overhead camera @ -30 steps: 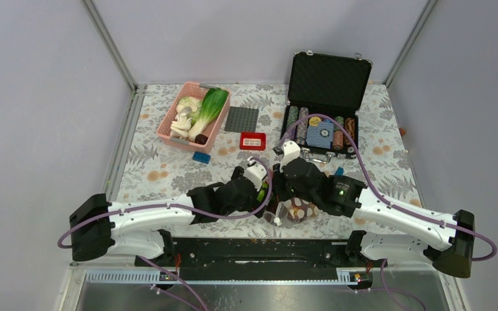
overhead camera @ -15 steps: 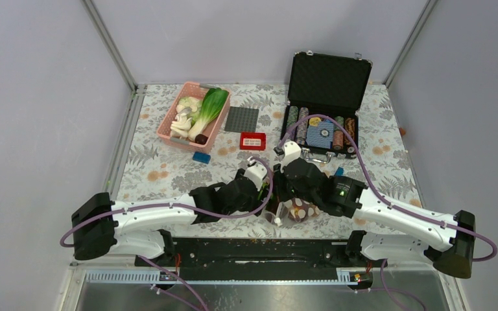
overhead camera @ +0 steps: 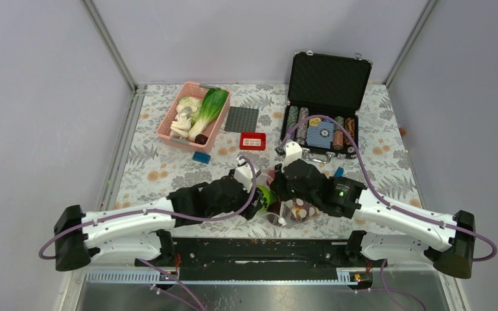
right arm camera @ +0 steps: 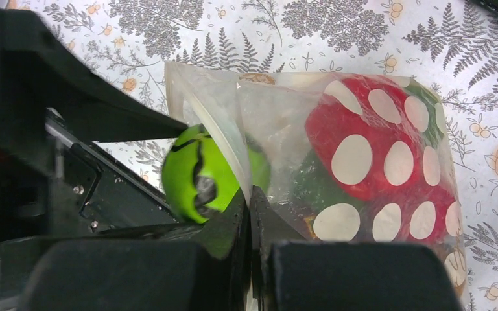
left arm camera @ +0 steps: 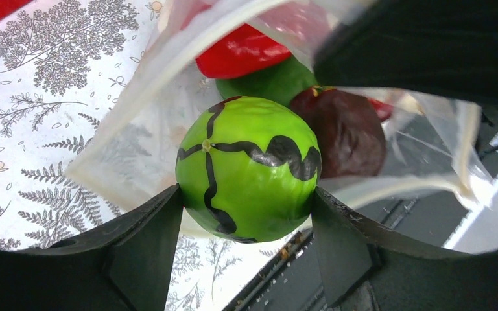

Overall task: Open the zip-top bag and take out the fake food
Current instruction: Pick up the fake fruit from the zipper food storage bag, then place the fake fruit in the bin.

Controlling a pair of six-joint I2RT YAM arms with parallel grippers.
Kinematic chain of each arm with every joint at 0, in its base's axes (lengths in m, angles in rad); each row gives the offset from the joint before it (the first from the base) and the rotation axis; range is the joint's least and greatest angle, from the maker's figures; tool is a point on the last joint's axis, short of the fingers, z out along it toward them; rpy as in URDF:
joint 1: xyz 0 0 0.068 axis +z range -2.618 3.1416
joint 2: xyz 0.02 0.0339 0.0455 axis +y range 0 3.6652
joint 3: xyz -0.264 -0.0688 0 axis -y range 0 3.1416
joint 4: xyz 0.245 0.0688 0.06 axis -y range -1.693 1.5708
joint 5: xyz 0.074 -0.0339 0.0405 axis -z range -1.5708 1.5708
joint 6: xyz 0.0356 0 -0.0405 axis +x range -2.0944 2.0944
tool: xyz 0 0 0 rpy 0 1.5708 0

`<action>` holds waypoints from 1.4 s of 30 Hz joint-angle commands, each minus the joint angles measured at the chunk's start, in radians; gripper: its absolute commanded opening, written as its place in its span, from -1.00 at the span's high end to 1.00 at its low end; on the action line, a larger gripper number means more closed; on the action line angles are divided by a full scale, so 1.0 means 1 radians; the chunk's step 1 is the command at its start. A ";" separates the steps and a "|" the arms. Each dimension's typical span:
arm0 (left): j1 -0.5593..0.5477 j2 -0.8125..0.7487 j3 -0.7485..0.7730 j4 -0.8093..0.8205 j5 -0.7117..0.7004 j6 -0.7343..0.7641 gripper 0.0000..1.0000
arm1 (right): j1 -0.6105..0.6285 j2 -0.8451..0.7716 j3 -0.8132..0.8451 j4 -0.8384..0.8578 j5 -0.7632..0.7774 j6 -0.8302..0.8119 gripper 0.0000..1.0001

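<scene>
Overhead view: my two arms are meeting at the zip-top bag (overhead camera: 296,210), which is lying on the floral tablecloth (overhead camera: 162,172) near the table's front edge, well in front of the open poker-chip case (overhead camera: 327,97). My left gripper (overhead camera: 262,197) is working just left of the bag's mouth. My right gripper (overhead camera: 277,202) is reaching down onto that same edge.

Left wrist view: my left gripper's fingers are standing partly open and pressing both sides of the green striped melon (left arm camera: 248,167) at the bag's mouth. A red pepper (left arm camera: 240,52) and a dark maroon piece (left arm camera: 349,133) are lying deeper inside the bag, behind the melon.

Right wrist view: my right gripper's fingers are pinching together on the bag's open lip. I judge this is anchoring the floppy plastic, so that the melon can come clear without dragging the bag along.
</scene>
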 commanded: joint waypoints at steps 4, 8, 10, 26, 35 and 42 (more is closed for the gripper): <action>0.000 -0.154 0.066 -0.148 0.091 0.018 -0.07 | 0.004 0.013 0.023 0.021 0.061 0.001 1.00; 0.002 -0.237 0.082 -0.223 0.036 0.005 -0.08 | 0.004 0.011 0.025 0.021 0.069 -0.007 1.00; 0.029 -0.279 0.099 -0.248 0.040 0.012 -0.10 | 0.005 0.013 0.025 0.022 0.071 -0.009 1.00; 0.786 -0.046 0.428 -0.369 0.205 0.146 -0.09 | 0.004 0.014 0.012 0.010 0.063 -0.013 1.00; 1.117 0.267 0.612 -0.255 0.196 0.084 -0.01 | 0.004 -0.009 -0.026 0.010 0.070 -0.004 1.00; 1.318 0.405 0.706 -0.172 0.275 0.020 -0.01 | 0.004 0.015 -0.023 0.009 0.076 -0.038 1.00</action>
